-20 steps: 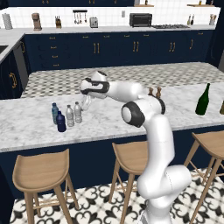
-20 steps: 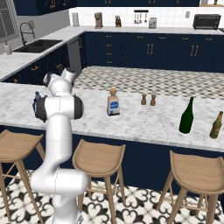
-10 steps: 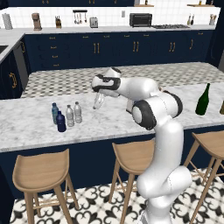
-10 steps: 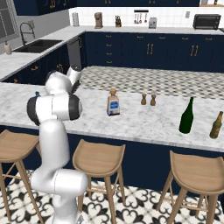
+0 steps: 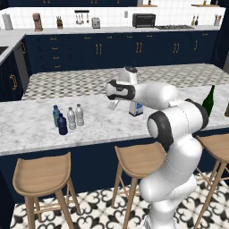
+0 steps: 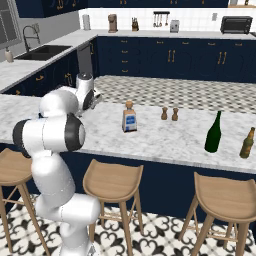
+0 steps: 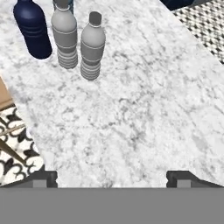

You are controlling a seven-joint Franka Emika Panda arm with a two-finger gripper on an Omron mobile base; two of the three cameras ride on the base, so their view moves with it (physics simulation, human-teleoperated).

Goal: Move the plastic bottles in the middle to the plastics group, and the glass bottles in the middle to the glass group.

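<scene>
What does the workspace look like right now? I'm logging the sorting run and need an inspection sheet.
Surface: white marble island counter, bottles standing on it.
Job's things: two clear plastic bottles stand upright beside the pale-blue bottle and navy bottle; the glass bottle with cork stopper stands mid-counter, apart from the green wine bottle.
Clutter: two small brown shakers; a brown bottle right of the wine bottle.
Grippers: gripper has jaws wide open, holding nothing, above bare marble.
Cables: nothing seen.
Surroundings: wooden stools at the island; navy cabinets, back counter with toaster oven.
</scene>
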